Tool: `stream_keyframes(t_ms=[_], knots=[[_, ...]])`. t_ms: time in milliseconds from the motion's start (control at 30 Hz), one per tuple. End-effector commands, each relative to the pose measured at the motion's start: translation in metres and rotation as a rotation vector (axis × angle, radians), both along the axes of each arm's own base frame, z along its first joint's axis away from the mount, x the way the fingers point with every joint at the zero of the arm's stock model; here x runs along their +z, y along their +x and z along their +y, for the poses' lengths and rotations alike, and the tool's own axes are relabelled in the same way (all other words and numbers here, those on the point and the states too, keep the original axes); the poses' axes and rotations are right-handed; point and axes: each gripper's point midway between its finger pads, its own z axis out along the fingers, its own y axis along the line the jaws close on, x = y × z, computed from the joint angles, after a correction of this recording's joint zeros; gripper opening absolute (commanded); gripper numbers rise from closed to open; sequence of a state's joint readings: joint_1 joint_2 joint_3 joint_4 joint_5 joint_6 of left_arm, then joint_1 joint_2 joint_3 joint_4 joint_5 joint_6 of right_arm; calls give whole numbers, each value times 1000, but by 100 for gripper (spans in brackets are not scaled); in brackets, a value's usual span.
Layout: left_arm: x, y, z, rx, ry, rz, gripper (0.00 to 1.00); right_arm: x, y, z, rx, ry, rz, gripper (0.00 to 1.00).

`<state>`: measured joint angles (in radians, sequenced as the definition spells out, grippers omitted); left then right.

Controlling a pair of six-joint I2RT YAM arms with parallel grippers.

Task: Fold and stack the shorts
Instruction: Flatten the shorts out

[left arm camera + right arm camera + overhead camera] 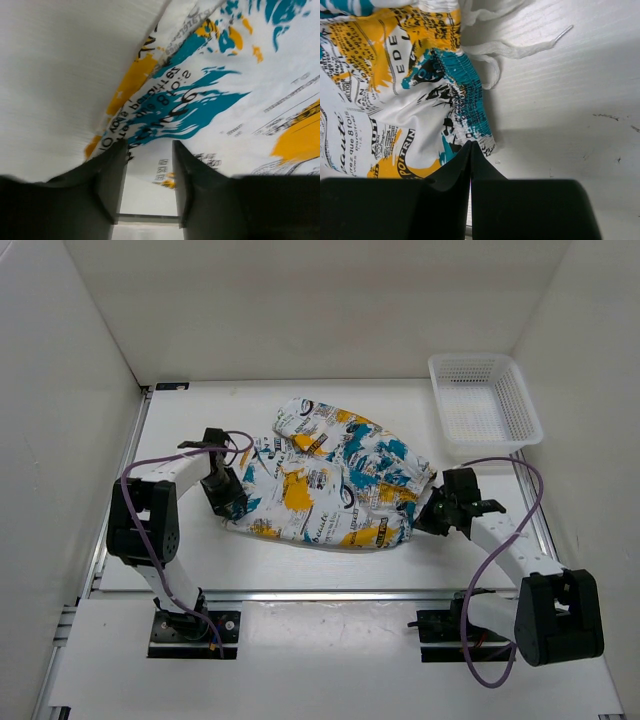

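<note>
The fold is only beginning: the shorts [330,485] are lying rumpled mid-surface [200,562], with an arm working at each end. The left gripper [148,146] is standing partly spread astride the hem, clamping nothing. The right gripper [470,146] is sitting pressed together at the waistband's edge; whether it is nipping cloth I cannot tell. Next, both are probably needing firm holds before carrying an edge over. Showing: one pair of shorts, one basket [524,405], two grippers

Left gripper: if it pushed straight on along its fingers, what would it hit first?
The shorts. Their printed edge lies just past the tips of the left gripper, whose jaws stand apart, and fills the line ahead. Depth is hard to judge, but it looks very near.
</note>
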<state>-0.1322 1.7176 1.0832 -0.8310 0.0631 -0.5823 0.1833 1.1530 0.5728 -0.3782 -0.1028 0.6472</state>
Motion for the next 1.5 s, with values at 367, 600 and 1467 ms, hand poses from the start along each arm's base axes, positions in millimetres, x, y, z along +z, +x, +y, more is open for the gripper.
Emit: stream_keyframes(t_ms=[367, 600, 1467], knots=[[-5, -2, 20, 70, 115, 17, 88, 11, 1, -3, 12, -13, -28, 8], [2, 2, 12, 45, 66, -11, 10, 3, 3, 9, 69, 36, -4, 42], [100, 55, -1, 17, 0, -249, 10, 32, 24, -5, 66, -73, -97, 0]])
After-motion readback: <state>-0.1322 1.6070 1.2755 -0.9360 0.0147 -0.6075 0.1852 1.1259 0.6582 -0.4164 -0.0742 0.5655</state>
